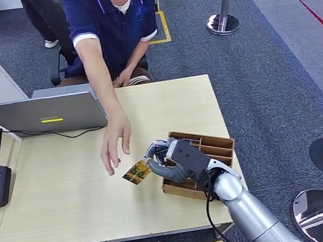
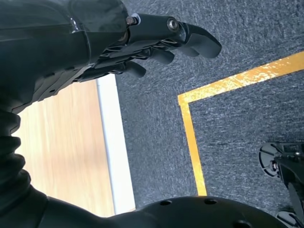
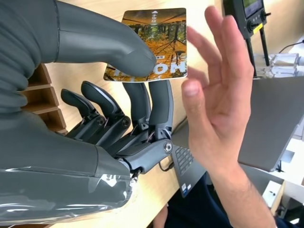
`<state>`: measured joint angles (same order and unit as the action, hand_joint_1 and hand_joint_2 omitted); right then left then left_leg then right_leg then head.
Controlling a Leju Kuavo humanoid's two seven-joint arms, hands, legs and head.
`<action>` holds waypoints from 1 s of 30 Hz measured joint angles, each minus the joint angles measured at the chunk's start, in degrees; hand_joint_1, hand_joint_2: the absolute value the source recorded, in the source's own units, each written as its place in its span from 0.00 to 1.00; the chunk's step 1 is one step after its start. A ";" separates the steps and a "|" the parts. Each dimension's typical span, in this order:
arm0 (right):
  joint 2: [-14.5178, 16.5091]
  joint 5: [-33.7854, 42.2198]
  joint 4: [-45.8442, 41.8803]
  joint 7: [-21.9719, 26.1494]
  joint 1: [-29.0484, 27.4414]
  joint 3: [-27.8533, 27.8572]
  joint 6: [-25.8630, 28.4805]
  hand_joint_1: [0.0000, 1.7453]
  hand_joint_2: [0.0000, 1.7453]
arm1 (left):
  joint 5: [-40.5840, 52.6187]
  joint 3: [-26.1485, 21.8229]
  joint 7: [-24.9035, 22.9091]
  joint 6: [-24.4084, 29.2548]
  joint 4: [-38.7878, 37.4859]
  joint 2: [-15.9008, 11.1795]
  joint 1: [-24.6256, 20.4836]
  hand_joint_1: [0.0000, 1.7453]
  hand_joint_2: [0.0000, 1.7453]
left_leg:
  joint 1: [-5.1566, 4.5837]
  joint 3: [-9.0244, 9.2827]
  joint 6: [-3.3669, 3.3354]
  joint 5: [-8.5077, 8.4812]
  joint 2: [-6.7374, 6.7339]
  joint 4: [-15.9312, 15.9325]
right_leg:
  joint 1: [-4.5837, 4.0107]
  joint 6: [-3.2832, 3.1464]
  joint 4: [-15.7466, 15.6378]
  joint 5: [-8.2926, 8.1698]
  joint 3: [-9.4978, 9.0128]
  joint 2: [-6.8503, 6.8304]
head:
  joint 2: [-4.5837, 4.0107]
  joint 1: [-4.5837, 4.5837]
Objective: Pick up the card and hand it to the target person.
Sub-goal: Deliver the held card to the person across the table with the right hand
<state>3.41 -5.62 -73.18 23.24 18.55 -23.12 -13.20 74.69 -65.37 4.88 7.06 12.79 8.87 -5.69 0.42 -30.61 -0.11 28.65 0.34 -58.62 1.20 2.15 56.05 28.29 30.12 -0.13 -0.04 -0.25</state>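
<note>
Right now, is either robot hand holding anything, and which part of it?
The right hand pinches the card near one end, thumb over fingers. The left hand holds nothing. The person's hand is close beside the card.

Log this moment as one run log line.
phase: handover | right robot hand: pinching orange picture card | person's hand: open beside card, not touching | left robot hand: idle

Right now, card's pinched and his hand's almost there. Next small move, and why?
Probably hold the right hand steady and keep the pinch. The card sits between thumb and fingers; the person's hand is open beside its edge but hasn't closed on it, so releasing now could drop it.
</note>
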 joint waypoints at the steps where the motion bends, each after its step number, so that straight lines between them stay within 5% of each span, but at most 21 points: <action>1: 0.07 0.10 0.21 0.08 0.07 0.00 0.25 0.94 1.00 | 0.00 0.00 -0.03 0.00 0.00 0.00 0.00 0.00 1.00 | 0.00 0.00 0.00 0.00 0.00 0.00 | 0.00 0.00 0.00 0.00 0.00 0.00 | 0.00 0.00; 14: 3.74 -3.62 6.20 3.12 3.34 -0.05 14.59 0.94 1.00 | 0.18 0.48 -0.16 0.09 0.00 0.00 -0.03 0.00 1.00 | 0.00 0.01 0.00 0.00 -0.01 0.00 | 0.00 0.00 0.00 0.00 0.00 0.01 | 0.01 -0.01; 30: 6.22 -3.80 14.55 5.58 6.62 -0.09 18.88 0.94 1.00 | 0.75 1.02 -0.16 0.17 0.00 0.00 -0.03 0.00 1.00 | 0.00 0.01 0.01 -0.01 -0.01 0.00 | 0.00 0.00 0.01 0.00 0.00 0.01 | 0.00 -0.01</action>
<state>9.63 -9.42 -58.63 28.82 25.17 -23.22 5.68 75.43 -64.35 4.72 7.23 12.79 8.87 -5.72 0.42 -30.60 -0.10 28.64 0.33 -58.62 1.20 2.15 56.06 28.29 30.12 -0.12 -0.04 -0.26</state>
